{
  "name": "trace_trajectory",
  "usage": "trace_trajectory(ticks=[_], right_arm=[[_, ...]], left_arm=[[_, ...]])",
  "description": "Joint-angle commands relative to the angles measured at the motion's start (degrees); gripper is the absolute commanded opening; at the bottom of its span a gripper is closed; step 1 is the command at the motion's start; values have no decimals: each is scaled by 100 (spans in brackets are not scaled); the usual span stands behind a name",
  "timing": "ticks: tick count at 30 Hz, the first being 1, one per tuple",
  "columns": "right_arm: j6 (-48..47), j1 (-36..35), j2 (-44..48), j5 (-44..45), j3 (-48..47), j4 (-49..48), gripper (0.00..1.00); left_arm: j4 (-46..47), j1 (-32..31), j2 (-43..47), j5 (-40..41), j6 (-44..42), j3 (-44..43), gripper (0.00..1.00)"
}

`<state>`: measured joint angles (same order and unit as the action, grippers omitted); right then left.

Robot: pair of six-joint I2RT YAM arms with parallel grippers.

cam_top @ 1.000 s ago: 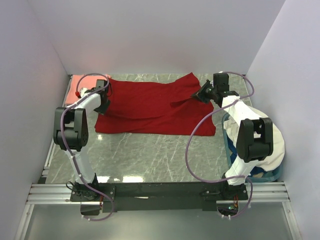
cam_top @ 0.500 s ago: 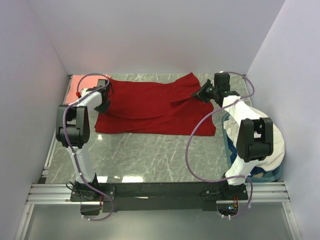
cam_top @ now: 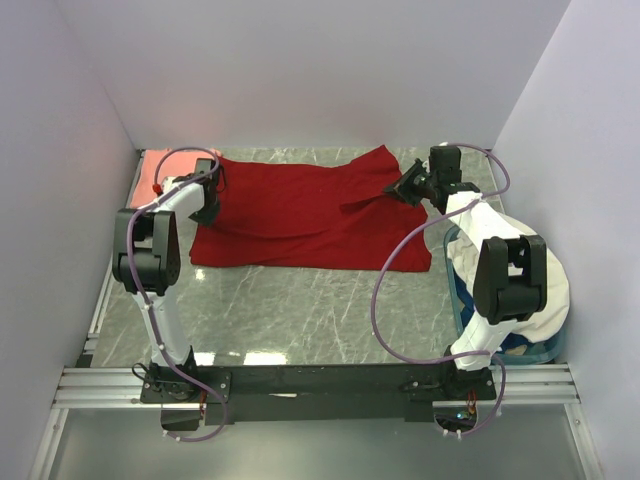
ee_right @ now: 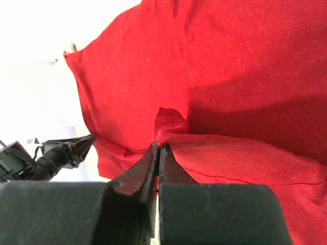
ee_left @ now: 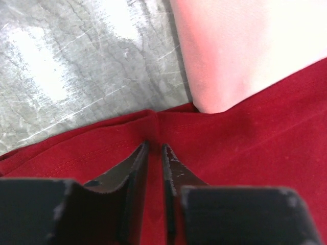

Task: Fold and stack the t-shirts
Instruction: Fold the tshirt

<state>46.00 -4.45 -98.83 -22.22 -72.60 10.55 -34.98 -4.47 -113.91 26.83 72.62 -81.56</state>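
Deep red t-shirt lies spread on the bench. At its left hem my left claw has narrowed to a slit, and I cannot tell if it grips yet. At its right far corner my right claw pinches a raised fold, so I judge the lift is close. The salmon-pink t-shirt waits past its far-left corner.

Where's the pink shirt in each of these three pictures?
Top external: pink shirt in the far left corner, beside the red shirt.
Left wrist: upper right, bordering the red cloth.
Right wrist: not visible; the upper left is washed out.
Shared landmark: the red shirt, in all three.
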Motion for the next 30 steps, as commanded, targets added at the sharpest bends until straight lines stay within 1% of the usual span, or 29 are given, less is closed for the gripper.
trace_trajectory(ticks=[1, 5, 6, 8, 17, 21, 23, 24, 27, 30], right_arm=[[-12, 58, 92, -81, 70, -228, 0], [-12, 67, 118, -90, 114, -237, 0], [-3, 67, 144, -98, 123, -255, 0], [-3, 67, 153, -99, 149, -255, 0], [14, 84, 232, -125, 202, -290, 0], [23, 93, 232, -151, 211, -307, 0], [23, 84, 232, -151, 220, -307, 0], [32, 84, 224, -160, 220, -316, 0], [15, 84, 197, -160, 211, -308, 0], [14, 93, 188, -178, 211, -325, 0]], left_arm=[[-26, -1, -44, 7, -81, -185, 20], [27, -1, -26, -37, -160, -194, 10], [27, -1, -18, -29, -169, -194, 5], [9, -1, 17, -11, -187, -185, 1], [-70, -1, 123, 42, -160, -211, 1], [-184, -1, 27, 94, -90, -316, 30], [-289, -10, -61, 147, -29, -422, 38], [-316, -1, -88, 156, -29, -466, 40], [-404, -1, -184, 165, -11, -580, 43], [-430, -1, -263, 139, 15, -642, 43]])
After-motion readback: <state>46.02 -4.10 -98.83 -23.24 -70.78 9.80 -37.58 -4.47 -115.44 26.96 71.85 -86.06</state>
